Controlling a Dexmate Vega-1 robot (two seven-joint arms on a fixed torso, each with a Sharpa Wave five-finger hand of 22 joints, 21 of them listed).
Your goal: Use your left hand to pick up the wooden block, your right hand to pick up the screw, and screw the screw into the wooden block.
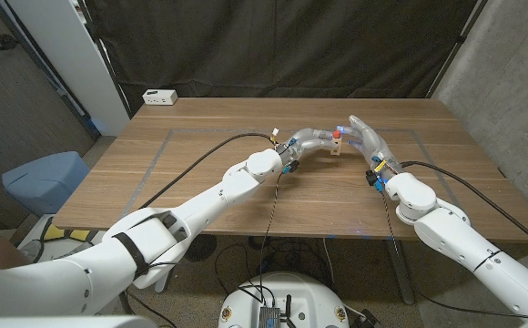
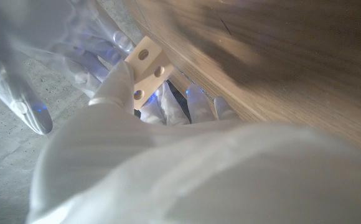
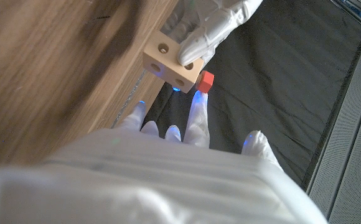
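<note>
- Nearest first, head view: two white arms enter from the bottom corners and meet past the table's middle, at about 12 o'clock from the robot.
- Left hand (image 1: 308,143): wrapped around the wooden block (image 1: 336,146), fingers and thumb closed on it. Left wrist view confirms it, with the thumb lying across one face of the block (image 2: 147,67) and the block lifted off the table (image 1: 200,173).
- Right hand (image 1: 369,141): sits at 3 o'clock of the block, fingers spread and reaching up. Right wrist view shows its fingertips (image 3: 198,106) just under the screw (image 3: 206,81), very close to the red head. Cannot tell whether they pinch it or merely touch it.
- Screw: red head sits against the block's corner in the right wrist view; shaft is hidden, so it looks seated in a hole. Depth not readable.
- Progress, as a judgement: block pickup done; screw brought to the block and apparently started. Left to do is turning it home, or checking that it is home.
- Counts: one wooden block, with three holes visible on the face in the left wrist view and two on another face in the right wrist view; one screw; two robot hands.
- Farther out, at about 11 o'clock on the table's far edge: one white power strip (image 1: 159,97).
- Beyond the table: a dark curtain (image 1: 291,46).
</note>
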